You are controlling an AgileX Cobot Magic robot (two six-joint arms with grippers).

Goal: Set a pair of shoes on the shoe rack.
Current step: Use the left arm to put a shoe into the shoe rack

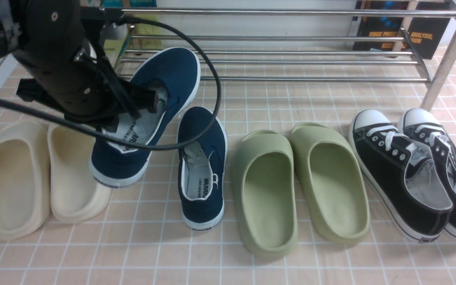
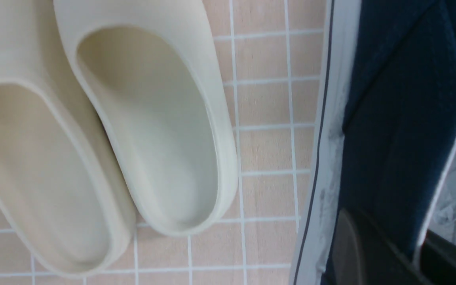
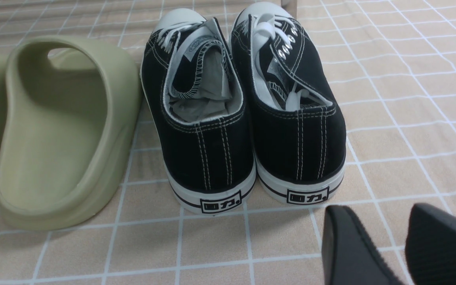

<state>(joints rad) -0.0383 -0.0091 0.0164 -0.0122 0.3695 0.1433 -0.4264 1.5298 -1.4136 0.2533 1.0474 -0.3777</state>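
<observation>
The left gripper [image 1: 152, 101] is clamped tight on the side wall of one navy shoe [image 1: 172, 71]. The arm's bulk and a looping black cable [image 1: 220, 89] hide most of its fingers, and its own wrist view shows only a slice of sole and canvas. That shoe hangs clear of the floor [image 1: 152, 245] with its long axis slanting. Its toe is raised toward the shoe rack [image 1: 291, 38] beyond the gripper, and its heel dips back over the edge of the nearer cream slipper [image 1: 73, 178]; whether they touch I can't tell. The second navy shoe [image 1: 196, 126] lies flat just to the gripper's right, toe toward the rack too. The right gripper [image 3: 386, 225], out of sight from the front, stands open and empty behind the heels of the black sneakers [image 1: 390, 166], with only its two dark fingers showing. By my count there are two navy shoes, two cream slippers, two green slippers [image 1: 267, 190], two black sneakers and one rack, its top cut off.
</observation>
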